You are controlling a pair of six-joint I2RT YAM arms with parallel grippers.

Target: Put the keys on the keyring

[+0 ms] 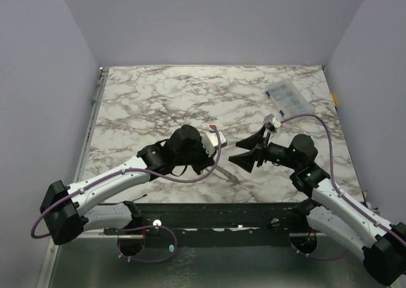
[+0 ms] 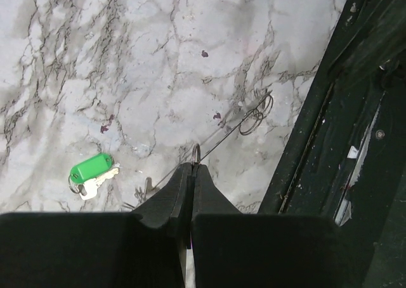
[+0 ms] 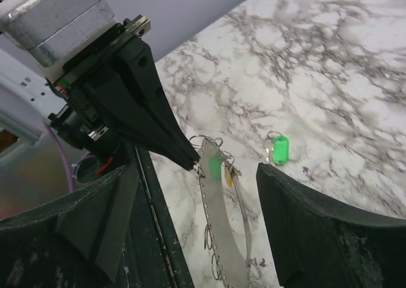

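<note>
Lavender walls (image 1: 209, 21) close in a marble-patterned worktop (image 1: 158, 98), and both of my arms reach over the middle of its near edge. My left hand (image 2: 192, 169) has its fingers pressed flat together, clamped on one small wire ring at the end of the keyring (image 2: 256, 115). From that pinch a thin grey line runs out across the marble to a few more small loops, just beside the dark rail along the near edge. From my right wrist the same keyring looks like a pale floppy band hanging from my left fingertips (a green patch and a yellow patch show on it near the tips, and I cannot tell what they are).

My right hand (image 1: 235, 153) faces the left one with its fingers spread wide apart. Nothing is gripped between them, and it is near my left hand but not touching it.

On the marble, apart from the keyring and a little further from the near edge, the green key (image 2: 92, 167) lies flat. The yellowish key (image 2: 96, 185) lies against it, the two touching, with neither hand on them.

A clear plastic box (image 1: 288, 98) lies well away, toward the far right corner of the worktop.
</note>
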